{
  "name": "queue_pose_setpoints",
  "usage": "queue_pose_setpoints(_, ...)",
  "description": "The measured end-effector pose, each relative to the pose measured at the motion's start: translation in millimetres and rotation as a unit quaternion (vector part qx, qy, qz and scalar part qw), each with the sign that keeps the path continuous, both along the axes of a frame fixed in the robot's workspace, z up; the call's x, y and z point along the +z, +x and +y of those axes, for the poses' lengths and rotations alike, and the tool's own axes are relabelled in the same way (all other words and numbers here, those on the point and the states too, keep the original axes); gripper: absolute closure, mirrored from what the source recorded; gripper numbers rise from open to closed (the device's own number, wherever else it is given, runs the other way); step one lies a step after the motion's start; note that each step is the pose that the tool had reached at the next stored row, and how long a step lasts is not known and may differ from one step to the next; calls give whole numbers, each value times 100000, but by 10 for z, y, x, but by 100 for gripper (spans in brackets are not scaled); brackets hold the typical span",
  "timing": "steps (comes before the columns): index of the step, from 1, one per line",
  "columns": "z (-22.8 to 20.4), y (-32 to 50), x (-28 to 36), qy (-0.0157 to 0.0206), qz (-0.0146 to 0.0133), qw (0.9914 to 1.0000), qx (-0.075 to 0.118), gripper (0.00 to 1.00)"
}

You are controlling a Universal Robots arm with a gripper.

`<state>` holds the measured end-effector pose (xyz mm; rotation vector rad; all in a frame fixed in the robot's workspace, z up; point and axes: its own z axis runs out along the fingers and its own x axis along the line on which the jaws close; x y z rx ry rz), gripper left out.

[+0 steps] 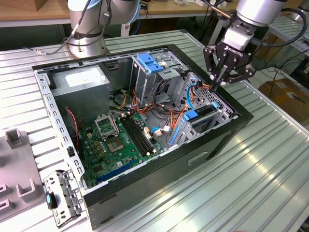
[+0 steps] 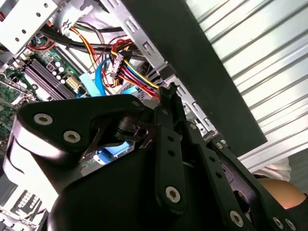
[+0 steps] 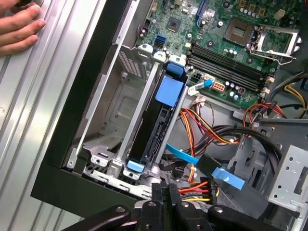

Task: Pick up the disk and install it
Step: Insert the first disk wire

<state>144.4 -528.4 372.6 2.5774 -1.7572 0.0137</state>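
— Ribbed metal counter [image 1: 260, 164], with an open case [image 1: 145, 193] on it. Where's the disk?

— The disk [image 1: 202, 113] stands on edge in the bay [image 1: 223, 107], on the case's three o'clock side in the exterior view. In the first wrist view the disk [image 3: 155, 127] sits slotted between the bay's metal walls, blue at both ends.

— And the fingers?

— The fingers [image 1: 216, 82] hang just above the bay, at two o'clock in the exterior view. They are nearly closed, most likely on something thin, tips beside the coloured wires [image 2: 134, 74].

— Anyone near?

— A hand [image 3: 19, 26] rests on the counter outside the case.
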Motion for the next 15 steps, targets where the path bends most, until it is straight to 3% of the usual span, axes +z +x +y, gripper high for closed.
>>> queue_pose_setpoints(2, -1, -23, -7, 6, -77, 99999, -508, 84)
queue_pose_setpoints(5, 0, -24, -16, -7, -79, 99946, -3290, 84)
queue_pose_setpoints(8, 0, -24, -27, -5, -78, 99766, -6844, 84)
queue_pose_setpoints(10, 0, -24, -34, -7, -77, 99550, -9475, 84)
queue_pose_setpoints(11, 0, -24, -38, -4, -77, 99386, -11063, 84)
queue_pose_setpoints(14, 0, -24, -47, -11, -77, 98796, -15470, 84)
queue_pose_setpoints(15, 0, -24, -50, -11, -76, 98547, -16987, 84)
